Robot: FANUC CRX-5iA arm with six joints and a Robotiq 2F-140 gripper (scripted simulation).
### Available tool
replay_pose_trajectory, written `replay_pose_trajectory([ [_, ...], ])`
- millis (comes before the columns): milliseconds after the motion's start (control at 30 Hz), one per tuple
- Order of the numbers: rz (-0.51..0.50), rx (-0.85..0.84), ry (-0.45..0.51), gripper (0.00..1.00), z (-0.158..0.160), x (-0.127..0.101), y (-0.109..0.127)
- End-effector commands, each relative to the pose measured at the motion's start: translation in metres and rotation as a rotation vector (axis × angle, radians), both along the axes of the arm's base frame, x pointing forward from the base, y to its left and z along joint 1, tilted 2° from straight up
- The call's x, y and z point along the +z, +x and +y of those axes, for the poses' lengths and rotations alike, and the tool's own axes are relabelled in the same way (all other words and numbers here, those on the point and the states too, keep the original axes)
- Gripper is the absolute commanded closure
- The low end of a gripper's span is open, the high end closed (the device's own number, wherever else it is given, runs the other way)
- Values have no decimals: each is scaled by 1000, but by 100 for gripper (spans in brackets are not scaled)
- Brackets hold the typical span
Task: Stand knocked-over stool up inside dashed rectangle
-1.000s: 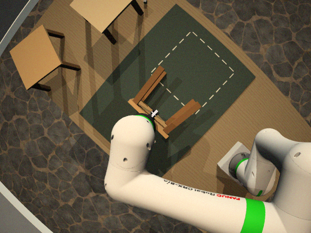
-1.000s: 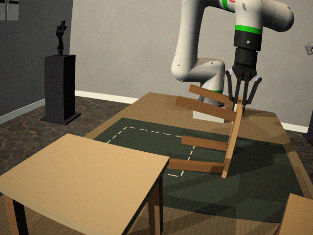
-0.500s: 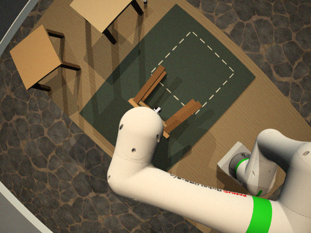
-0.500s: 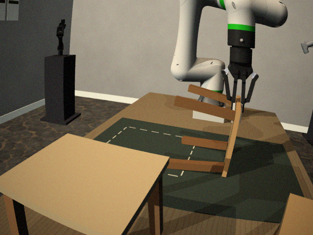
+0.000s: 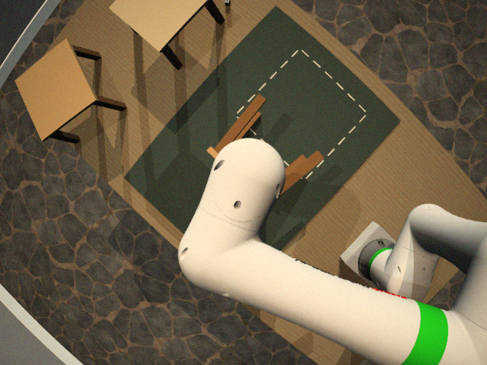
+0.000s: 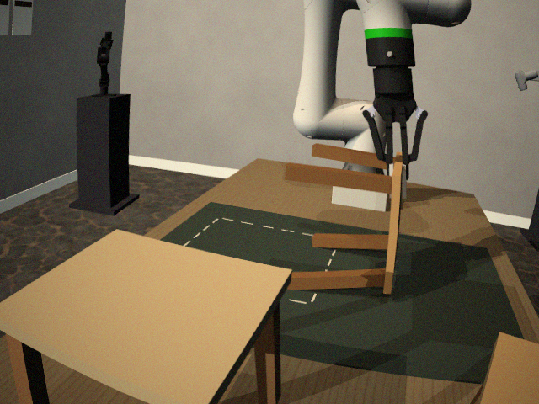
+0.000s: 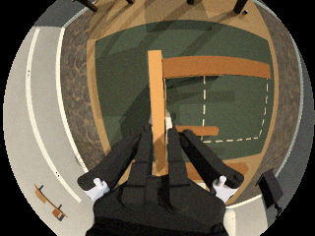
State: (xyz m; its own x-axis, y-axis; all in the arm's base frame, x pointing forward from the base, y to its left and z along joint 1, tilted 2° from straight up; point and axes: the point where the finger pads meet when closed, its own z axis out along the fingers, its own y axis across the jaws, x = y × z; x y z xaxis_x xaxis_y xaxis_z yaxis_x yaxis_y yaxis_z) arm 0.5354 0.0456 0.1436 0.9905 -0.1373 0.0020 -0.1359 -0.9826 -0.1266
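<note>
So the stool (image 6: 392,225) was on its side, seat board nearly vertical with its bottom edge just off the green mat (image 6: 434,330), and all 4 legs sticking out sideways toward the dashed rectangle (image 6: 261,225). The claw (image 6: 395,168) came straight down from above and was pinched nearly shut on the top edge of the seat, fingers on either side of the thin board in the wrist view. From the top, the arm's elbow covered most of the stool, with only the leg ends (image 5: 243,119) poking out, crossing the near side of the dashed line. The mat sat on a wooden tabletop (image 6: 440,209). 2 more stools (image 5: 55,88) stood upright off to one side.
</note>
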Motion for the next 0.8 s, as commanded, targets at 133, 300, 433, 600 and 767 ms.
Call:
replay_pose_trajectory([
  [133, -7, 1, 67, 90, -23, 19, -3],
  [300, -22, 2, 162, 90, -31, 24, -4],
  [433, -25, 1, 206, 90, -52, 36, -7],
  [600, -39, 2, 283, 90, -75, 47, -10],
  [767, -45, 2, 349, 90, -83, 50, -12],
])
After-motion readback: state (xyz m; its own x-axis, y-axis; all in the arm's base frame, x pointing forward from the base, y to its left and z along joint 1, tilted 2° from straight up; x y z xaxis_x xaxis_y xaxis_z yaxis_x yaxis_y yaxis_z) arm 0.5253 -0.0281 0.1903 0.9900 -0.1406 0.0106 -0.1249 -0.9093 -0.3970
